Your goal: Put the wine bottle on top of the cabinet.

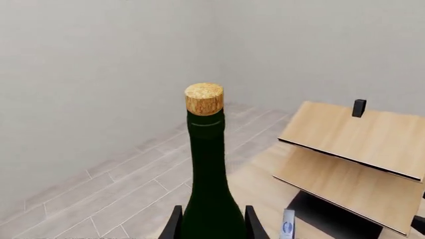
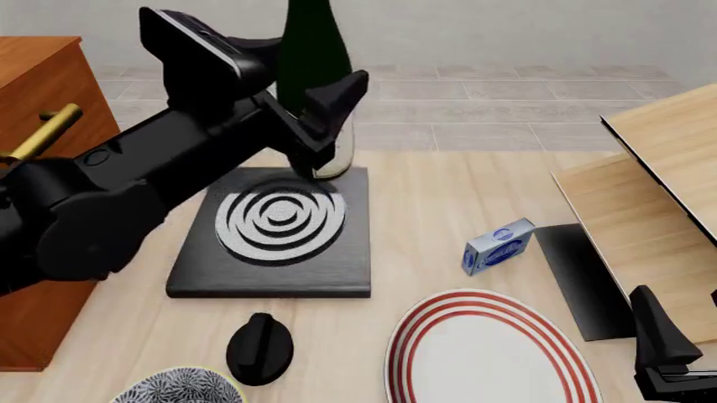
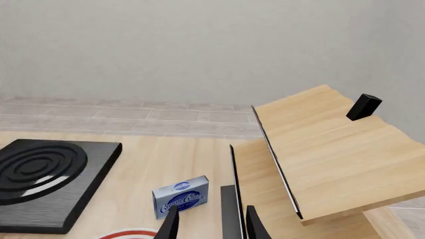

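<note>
**Bottle gripped near the hob's far edge**

The left gripper [image 2: 319, 126] has its fingers clamped on the wine bottle [image 2: 311, 50] (upright) at upper centre, right of the cabinet [image 2: 39, 84]. The striped plate [image 2: 493, 357] lies bare. The right gripper [image 3: 209, 224] has its fingers apart.

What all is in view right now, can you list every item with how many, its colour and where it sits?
tall dark green glass wine bottle: one, cork-topped, far edge of the hob, in the left pincer
reddish-brown wooden cabinet: one, brass handle, far left
black square induction hob: one, white rings, table centre-left
small blue box: one, right of the hob
red-striped white plate: one, near edge
black knob-shaped object: one, left of the plate
patterned bowl: one, near-left edge
pale wood shelf unit: one, right
left pincer: black, gripping the bottle
right pincer: black, low right, empty
</note>
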You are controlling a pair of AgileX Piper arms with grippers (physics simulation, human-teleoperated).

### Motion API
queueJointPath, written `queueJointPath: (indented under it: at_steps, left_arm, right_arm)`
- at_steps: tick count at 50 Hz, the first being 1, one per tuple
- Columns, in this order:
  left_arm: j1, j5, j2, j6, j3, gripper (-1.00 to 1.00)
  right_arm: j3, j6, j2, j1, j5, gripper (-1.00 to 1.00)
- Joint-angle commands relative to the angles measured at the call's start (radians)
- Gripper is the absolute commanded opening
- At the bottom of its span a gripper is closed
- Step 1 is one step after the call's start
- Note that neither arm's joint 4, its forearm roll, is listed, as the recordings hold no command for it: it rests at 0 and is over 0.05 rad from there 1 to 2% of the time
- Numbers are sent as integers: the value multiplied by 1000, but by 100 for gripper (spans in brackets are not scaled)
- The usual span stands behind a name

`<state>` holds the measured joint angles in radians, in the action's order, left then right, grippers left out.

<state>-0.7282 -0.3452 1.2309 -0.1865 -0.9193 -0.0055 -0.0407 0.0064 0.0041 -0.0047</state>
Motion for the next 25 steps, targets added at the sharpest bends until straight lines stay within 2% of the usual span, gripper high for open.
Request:
queueJointPath:
  at_steps: [1, 15, 25]
  left_arm:
    - [35, 53, -46, -46, -22, -100]
    - [73, 110, -103, -56, -39, -100]
    - [156, 177, -130, -71, -71, -100]
  right_arm:
    - [0, 0, 0, 0, 0, 100]
    - [0, 0, 0, 0, 0, 100]
    - [0, 0, 0, 0, 0, 100]
